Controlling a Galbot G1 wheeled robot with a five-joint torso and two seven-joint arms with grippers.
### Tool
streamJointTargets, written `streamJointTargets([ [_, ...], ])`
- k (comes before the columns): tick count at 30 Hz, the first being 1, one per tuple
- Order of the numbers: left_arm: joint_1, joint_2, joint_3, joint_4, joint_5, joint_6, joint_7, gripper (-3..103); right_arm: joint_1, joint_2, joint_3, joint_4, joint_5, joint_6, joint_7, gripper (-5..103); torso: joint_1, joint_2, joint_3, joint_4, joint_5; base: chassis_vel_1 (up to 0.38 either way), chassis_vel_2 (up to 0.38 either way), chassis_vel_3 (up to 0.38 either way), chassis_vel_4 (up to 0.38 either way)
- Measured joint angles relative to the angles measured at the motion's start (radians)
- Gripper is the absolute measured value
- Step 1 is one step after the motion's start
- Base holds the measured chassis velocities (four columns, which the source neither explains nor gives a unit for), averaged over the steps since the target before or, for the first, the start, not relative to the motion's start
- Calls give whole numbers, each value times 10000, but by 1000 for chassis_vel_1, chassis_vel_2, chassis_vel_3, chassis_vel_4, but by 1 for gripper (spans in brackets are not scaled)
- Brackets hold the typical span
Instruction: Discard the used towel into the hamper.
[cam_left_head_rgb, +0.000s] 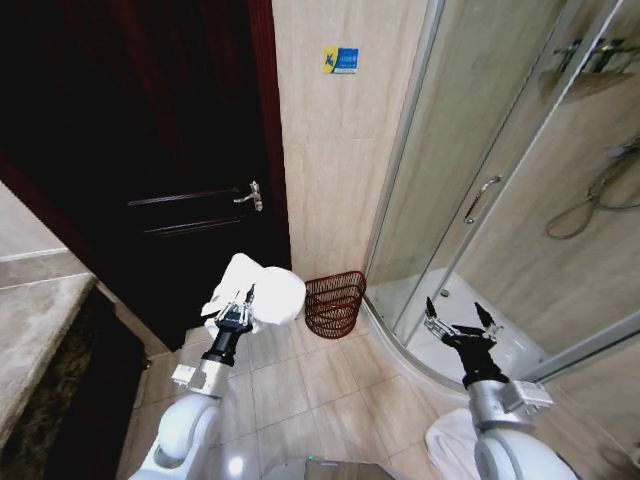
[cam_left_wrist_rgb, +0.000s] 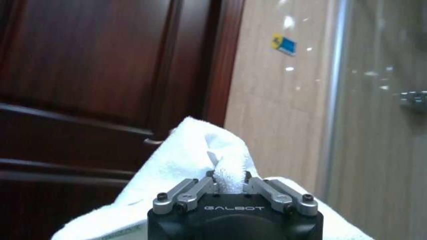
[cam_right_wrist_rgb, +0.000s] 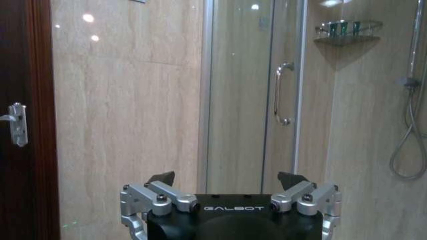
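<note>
Now, head view – left gripper: it is hanging in front of the dark wooden door, its jaws pressing together on a fold of the white towel, which is bunching and draping around the fingertips.
Head view – hamper: the reddish-brown woven basket is standing on the tiled floor against the beige wall, between the door frame and the glass shower enclosure; it is sitting just beside the towel, on the robot's right of it and lower down, not touching the jaws.
Head view – right gripper: it is hovering before the curved shower threshold, well apart from the hamper, jaws spreading wide and holding nothing.
Left wrist view – left gripper: the jaws are pinching a ridge of towel between them, with cloth rising above and spilling to both sides of the gripper body; the door and the wall with a small blue-and-yellow sticker are lying behind.
Right wrist view – right gripper: the jaws are standing far apart with bare air between them, pointing at the wall and the shower door handle; a shower hose is hanging behind the glass.
</note>
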Motion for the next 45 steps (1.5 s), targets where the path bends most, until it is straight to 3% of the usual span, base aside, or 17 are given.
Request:
streamJointTargets([
  [6,-260,-199,-118,-23,62,412,-115,12,-186,220,-18,-147,-232,456,-164,100,-186,-405,-217,-3,-1,0,0,0,0],
  [14,-610,-470,-67,322,554,162,19,12,123,222,41,-672,-313,1160,-386,100,-400,-869,-466,-2,-1,0,0,0,0],
  [17,-637,-518,-66,270,540,400,31,12,100,225,49,-799,-274,1318,-370,100,-483,-1057,-566,-2,0,0,0,0,0],
  [29,-484,-542,-190,310,843,818,193,12,146,97,65,-1134,96,1312,-437,100,-783,-1719,-935,-2,1,0,0,0,0],
  [45,-972,-675,-109,1158,948,536,528,12,-464,107,181,-1379,254,2107,-409,100,-1122,-2473,-1348,-3,-1,0,0,0,0],
])
